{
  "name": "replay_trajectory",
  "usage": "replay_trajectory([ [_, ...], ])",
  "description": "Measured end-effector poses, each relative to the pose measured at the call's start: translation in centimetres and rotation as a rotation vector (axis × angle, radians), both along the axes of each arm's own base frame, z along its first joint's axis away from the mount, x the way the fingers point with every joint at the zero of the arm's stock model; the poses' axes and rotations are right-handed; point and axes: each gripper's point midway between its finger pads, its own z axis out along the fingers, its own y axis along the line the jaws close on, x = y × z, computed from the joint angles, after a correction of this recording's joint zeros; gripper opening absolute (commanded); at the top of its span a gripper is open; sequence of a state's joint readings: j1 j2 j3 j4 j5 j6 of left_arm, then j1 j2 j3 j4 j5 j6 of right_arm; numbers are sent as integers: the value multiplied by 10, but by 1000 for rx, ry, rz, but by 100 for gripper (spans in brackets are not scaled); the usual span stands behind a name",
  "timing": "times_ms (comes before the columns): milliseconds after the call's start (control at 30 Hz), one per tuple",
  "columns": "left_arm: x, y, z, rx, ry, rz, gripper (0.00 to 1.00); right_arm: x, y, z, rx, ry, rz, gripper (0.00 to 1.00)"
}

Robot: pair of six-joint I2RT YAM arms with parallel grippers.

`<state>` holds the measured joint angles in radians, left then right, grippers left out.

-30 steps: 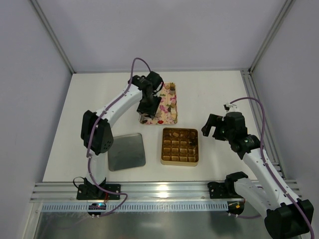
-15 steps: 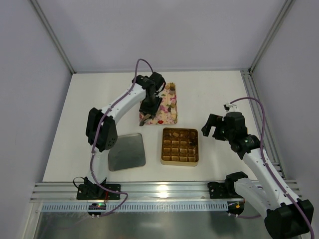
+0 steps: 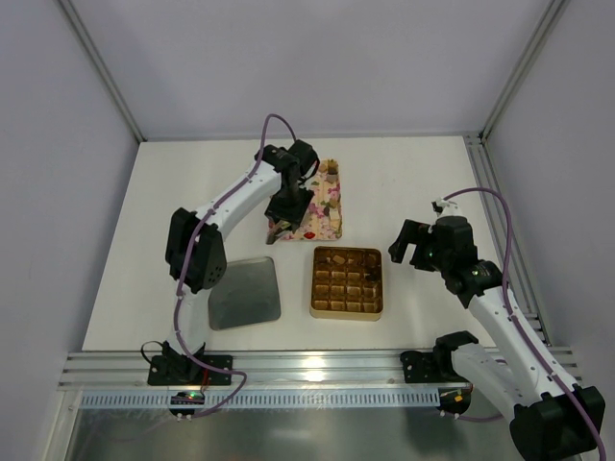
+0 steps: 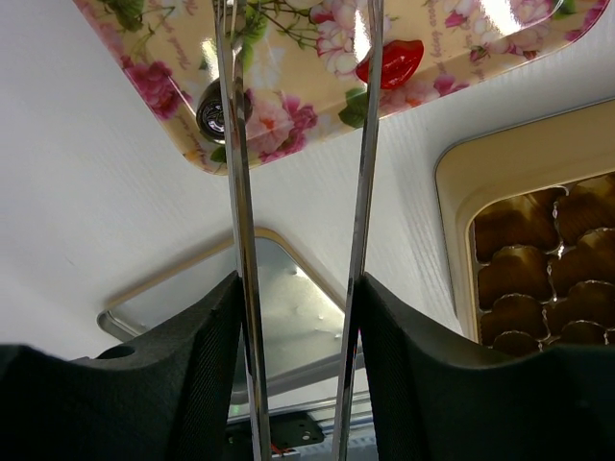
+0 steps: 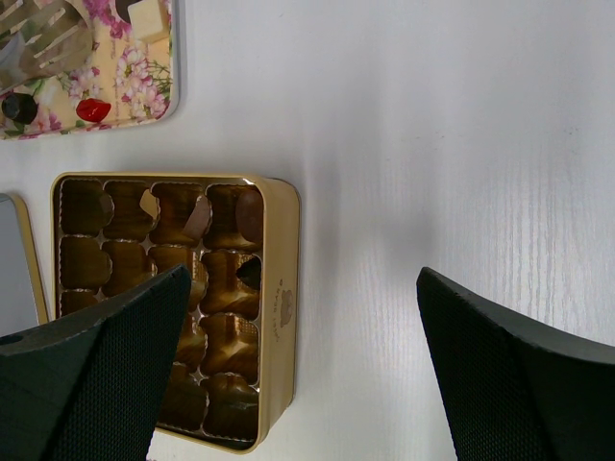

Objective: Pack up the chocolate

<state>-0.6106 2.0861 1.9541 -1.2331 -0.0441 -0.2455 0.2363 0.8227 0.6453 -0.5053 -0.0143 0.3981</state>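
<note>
The chocolate lies as small pieces on the pink floral tray [image 3: 330,217]: a dark round piece [image 4: 213,110], a red piece [image 4: 389,62] and a pale piece [image 5: 146,19]. A few brown pieces [image 5: 248,213] sit in cells of the gold box [image 3: 317,284]. My left gripper [image 4: 300,288] is shut on metal tongs [image 4: 240,221] whose two arms stand apart over the tray's near left corner. The dark piece lies beside the left arm, and the tips are cut off at the top of the left wrist view. My right gripper [image 5: 303,279] is wide open and empty, right of the box.
A silver lid [image 3: 244,293] lies flat left of the gold box [image 5: 279,288]. The tray [image 5: 144,91] sits just behind the box. The aluminium frame rail [image 3: 288,370] runs along the near table edge.
My left arm's elbow swung to the right and the wrist shifted slightly over the tray's near left corner. The right arm has not moved.
</note>
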Motion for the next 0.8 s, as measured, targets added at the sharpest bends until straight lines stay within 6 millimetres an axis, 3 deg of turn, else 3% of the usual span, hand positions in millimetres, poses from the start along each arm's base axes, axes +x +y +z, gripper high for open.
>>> replay_trajectory([
  [800, -11, -1, 0, 31, 16, -40, 37, 0, 0, 0, 0, 0, 0, 100],
])
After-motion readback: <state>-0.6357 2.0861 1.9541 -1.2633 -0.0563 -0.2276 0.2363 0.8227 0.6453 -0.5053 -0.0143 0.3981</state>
